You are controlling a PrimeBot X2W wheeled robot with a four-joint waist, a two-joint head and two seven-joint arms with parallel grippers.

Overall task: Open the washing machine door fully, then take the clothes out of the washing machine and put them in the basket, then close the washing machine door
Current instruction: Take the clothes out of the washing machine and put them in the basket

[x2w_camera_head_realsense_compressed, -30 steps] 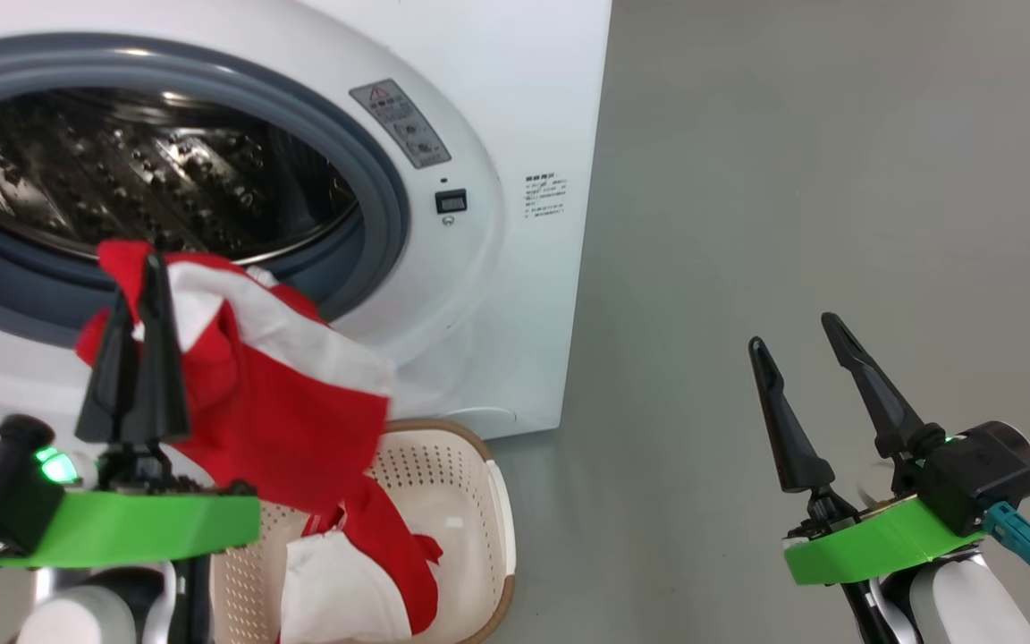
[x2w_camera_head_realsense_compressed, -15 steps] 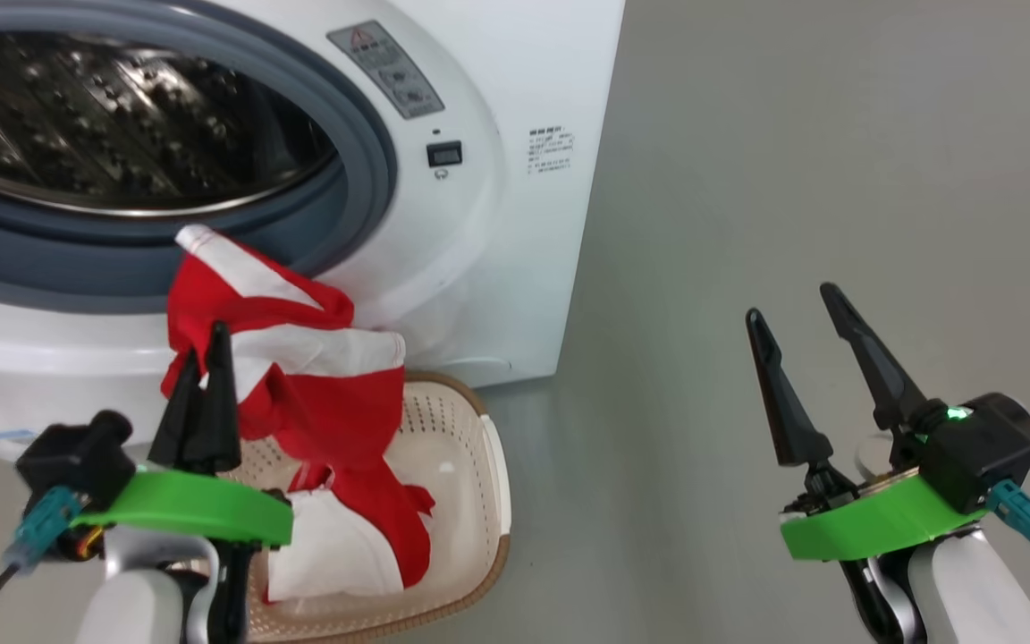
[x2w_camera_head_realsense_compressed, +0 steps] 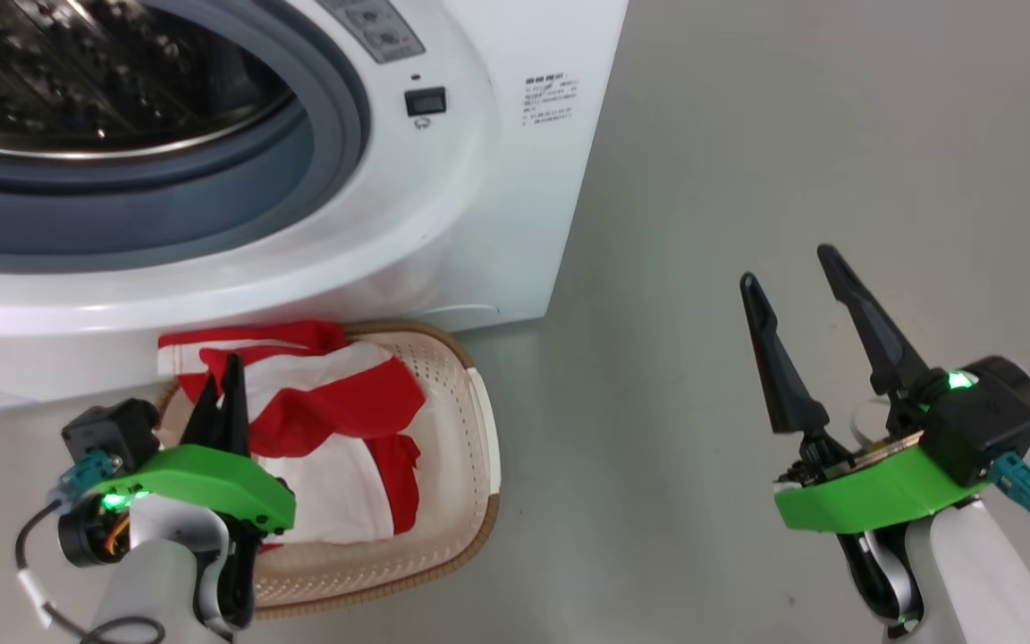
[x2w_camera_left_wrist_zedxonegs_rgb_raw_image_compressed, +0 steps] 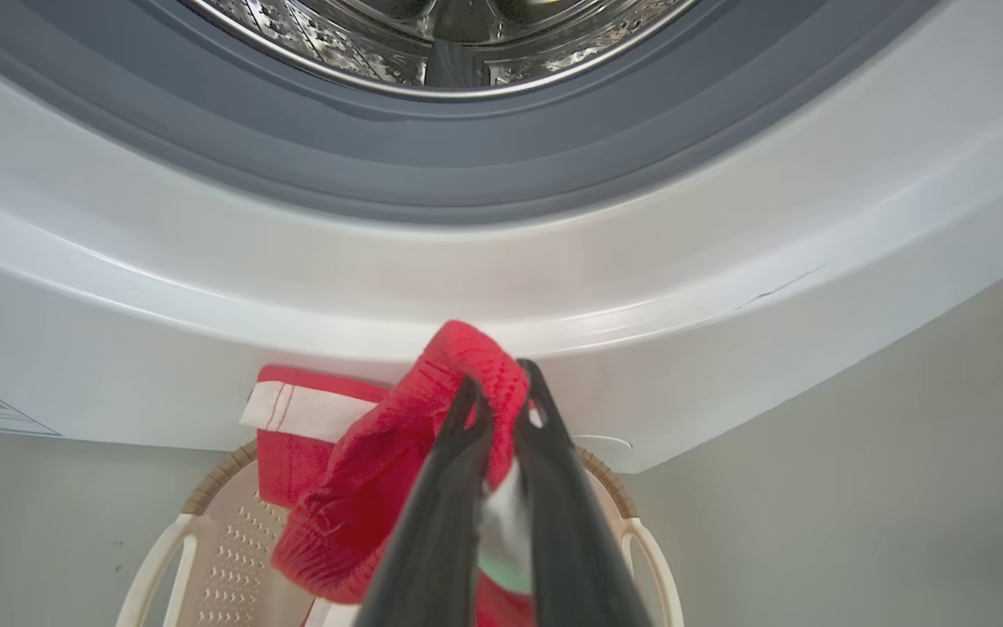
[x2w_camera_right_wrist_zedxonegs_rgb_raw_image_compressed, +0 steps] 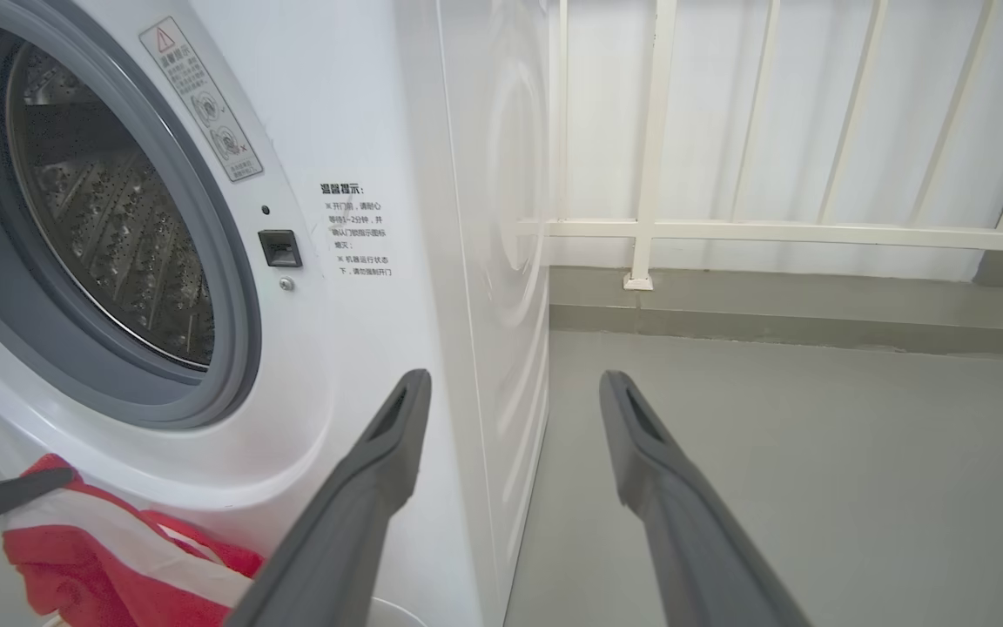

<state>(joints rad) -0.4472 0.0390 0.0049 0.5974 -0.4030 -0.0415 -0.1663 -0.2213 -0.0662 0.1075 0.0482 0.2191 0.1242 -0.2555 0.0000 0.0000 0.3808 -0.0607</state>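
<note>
The floor [x2w_camera_head_realsense_compressed: 792, 134] is a smooth grey coating, uniform in tone, matt with a faint sheen. A cream railing [x2w_camera_right_wrist_zedxonegs_rgb_raw_image_compressed: 815, 233] of slim vertical bars and one horizontal rail closes the floor's far side. Directly beneath the railing runs a low grey kerb [x2w_camera_right_wrist_zedxonegs_rgb_raw_image_compressed: 815, 305], a shade darker than the floor, and the foot plate [x2w_camera_right_wrist_zedxonegs_rgb_raw_image_compressed: 638, 280] of one railing post sits on it. Behind the railing stands a plain white surface [x2w_camera_right_wrist_zedxonegs_rgb_raw_image_compressed: 754, 113]; whether it is a wall or a screen cannot be determined. A dark grey upright [x2w_camera_right_wrist_zedxonegs_rgb_raw_image_compressed: 1002, 268] stands at the railing's right end. Lighting is soft and even, and shadows are faint.
</note>
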